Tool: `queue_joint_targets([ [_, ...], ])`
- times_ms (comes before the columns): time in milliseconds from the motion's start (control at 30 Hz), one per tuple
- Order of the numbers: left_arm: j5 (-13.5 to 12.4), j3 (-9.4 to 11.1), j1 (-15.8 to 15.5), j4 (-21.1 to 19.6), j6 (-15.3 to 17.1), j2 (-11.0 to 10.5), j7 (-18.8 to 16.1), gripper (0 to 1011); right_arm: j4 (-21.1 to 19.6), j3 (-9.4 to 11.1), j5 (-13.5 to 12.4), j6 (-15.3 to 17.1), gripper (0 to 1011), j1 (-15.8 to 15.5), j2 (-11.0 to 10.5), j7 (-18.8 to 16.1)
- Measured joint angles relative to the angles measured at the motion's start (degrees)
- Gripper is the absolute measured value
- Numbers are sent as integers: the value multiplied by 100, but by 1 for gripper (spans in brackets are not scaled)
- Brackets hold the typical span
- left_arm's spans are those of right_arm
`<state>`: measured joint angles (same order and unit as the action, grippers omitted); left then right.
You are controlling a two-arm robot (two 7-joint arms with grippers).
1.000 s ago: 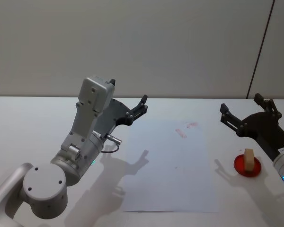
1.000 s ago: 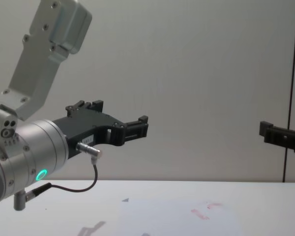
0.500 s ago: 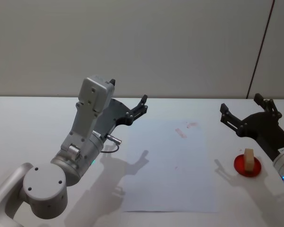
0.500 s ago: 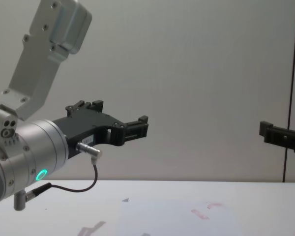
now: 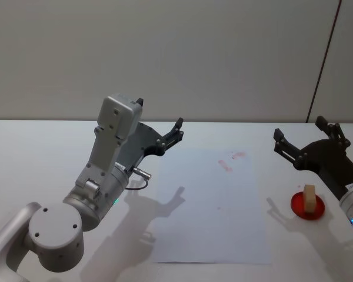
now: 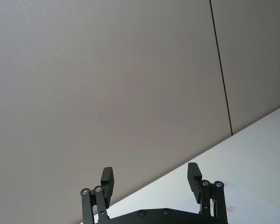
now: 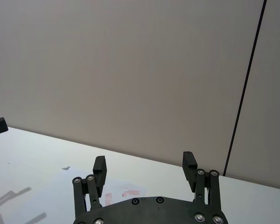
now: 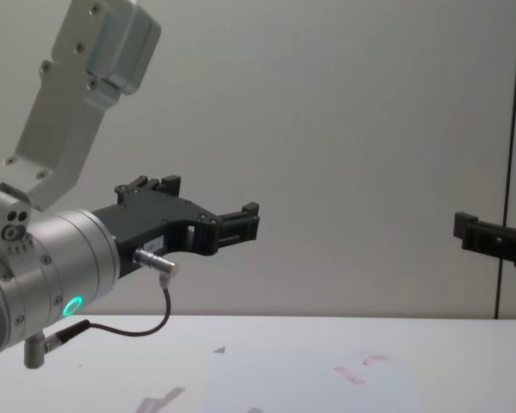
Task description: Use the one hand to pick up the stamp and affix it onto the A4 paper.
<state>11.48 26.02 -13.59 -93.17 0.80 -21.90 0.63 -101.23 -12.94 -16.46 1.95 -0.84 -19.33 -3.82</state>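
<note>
Left arm: the silver-grey links rise from the near left corner of the head view; a green light glows on the joint in the chest view.
A4 paper [image 5: 209, 205]: lies flat on the white desk [image 5: 41, 153], in the middle between the two arms; nothing stands on it.
Stamp [image 5: 309, 198]: a small tan block standing upright on a round red pad [image 5: 297, 207], on the desk just to the right of the paper's right edge, apart from the paper; no tool touches it.
Right tool [image 5: 299, 130]: held in the air beyond the stamp and above it; its two black fingers are wide apart with nothing between them; it points away toward the wall.
Left tool [image 5: 177, 130]: raised above the desk at the far left corner of the paper; the fingers are apart and hold nothing.
Red-pink marks [image 5: 229, 161]: a few small prints on the far part of the paper, toward its right side.
Wall [image 5: 223, 59]: plain grey, behind the desk; a thin dark line [image 5: 325, 59] runs down it on the right.
Change: I find no difference from one second ago; both arms, the stamp and the paper stay at the same places.
</note>
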Motion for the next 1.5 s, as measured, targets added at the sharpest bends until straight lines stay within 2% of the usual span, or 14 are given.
queue_joint_targets([
  [600,0,0,0,0,0,0,0,1003,-51,23,-11,77,1001,-30,-29,16],
  [1067,0,0,0,0,0,0,0,1003,-315,144,-161,656,1001,-181,-200,114],
  [1500,0,0,0,0,0,0,0,1003,-319,142,-178,1355,1001,-219,-206,165],
])
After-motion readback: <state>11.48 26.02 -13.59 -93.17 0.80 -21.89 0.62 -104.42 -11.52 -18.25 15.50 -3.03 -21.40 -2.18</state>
